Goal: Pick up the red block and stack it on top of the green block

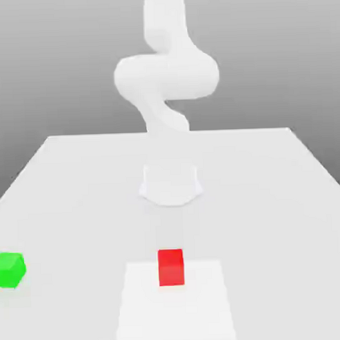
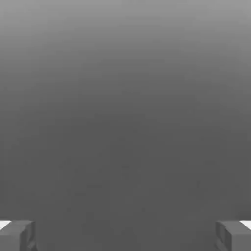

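Gripper: fingertips at opposite edges of the hand view, spread wide, nothing between them. Plain grey ahead of the hand camera, no table surface, no block. Judged: hand not yet turned down toward the work.

Arm folded high above its base, at the far middle of the table in the exterior view.

Red block: flat on the table, on a paler square patch, nearer the camera than the base and roughly in line with it. Upright, faces square to the view, free on all sides.

Green block: well apart from the red block, toward the exterior view's left, at about the same depth, close to the picture's edge. Not touching anything.

Step in hand, judged: approach for the pick, not yet begun in earnest.

For a clean pick:
- Tip hand to look straight down; bring red block to the middle between the fingertips in the hand view.
- Line fingers up with two opposite flat faces, not corners.
- Keep spread wide until fingers straddle the cube; descend without nudging it.
- Close around the middle of the block's height, then lift straight up.
- Carry high enough to pass over the green block before lowering.

Risk: any sideways shove at placement could push the green block out of place.
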### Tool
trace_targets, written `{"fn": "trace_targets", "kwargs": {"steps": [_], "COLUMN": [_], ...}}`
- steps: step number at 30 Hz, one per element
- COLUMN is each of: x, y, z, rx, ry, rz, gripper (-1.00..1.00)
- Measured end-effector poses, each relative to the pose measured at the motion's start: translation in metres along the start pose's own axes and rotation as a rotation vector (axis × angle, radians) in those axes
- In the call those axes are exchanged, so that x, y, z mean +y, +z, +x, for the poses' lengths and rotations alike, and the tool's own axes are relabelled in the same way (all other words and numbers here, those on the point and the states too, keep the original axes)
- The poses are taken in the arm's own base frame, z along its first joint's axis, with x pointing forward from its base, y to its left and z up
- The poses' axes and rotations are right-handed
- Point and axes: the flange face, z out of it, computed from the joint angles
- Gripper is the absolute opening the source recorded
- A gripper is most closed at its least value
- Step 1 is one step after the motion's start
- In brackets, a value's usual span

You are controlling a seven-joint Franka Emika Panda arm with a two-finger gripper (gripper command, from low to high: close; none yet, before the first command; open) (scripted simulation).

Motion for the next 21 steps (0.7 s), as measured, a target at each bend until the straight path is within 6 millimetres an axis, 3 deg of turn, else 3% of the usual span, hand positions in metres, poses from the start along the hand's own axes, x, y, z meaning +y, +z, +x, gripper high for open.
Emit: {"fn": "trace_targets", "kwargs": {"steps": [5,11,17,21], "x": [0.037,0.108,0.210,0.244], "y": [0.121,0.235,0.313,0.345], "z": [-0.034,-0.102,-0.201,-0.233], "rx": [-0.131,-0.292,-0.477,-0.513], "ry": [-0.010,-0.022,-0.035,-0.037], "rz": [-0.133,-0.292,-0.469,-0.504], "gripper": [0.00,0.00,0.00,0.00]}}
